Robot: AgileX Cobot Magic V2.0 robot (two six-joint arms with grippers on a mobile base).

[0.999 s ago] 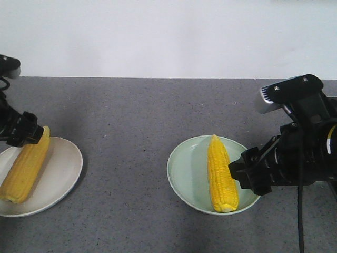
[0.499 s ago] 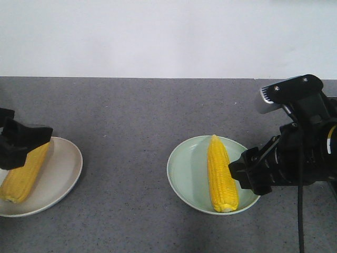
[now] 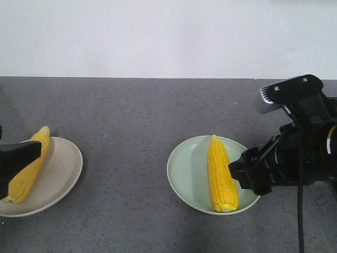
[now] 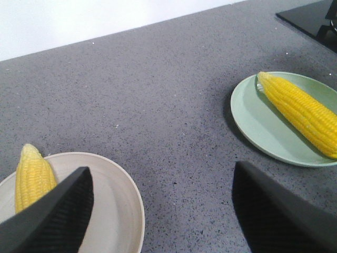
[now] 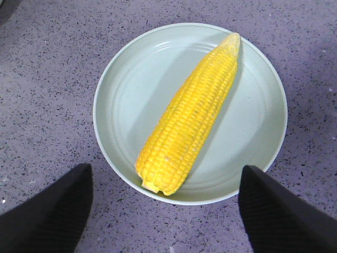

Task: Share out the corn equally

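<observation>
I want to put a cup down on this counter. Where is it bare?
The widest bare stretch lies between the white plate and the green plate, and behind both toward the wall. Each plate holds a cob. It is crowded right of the green plate, where the right gripper hovers.

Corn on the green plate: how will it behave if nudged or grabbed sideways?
The corn cob is round and tapered, so it would likely roll in a curve rather than straight. It looks rigid, unlikely to bend. The green plate has a raised rim, which should stop a gentle roll. Bumpy kernels probably give decent grip.
</observation>
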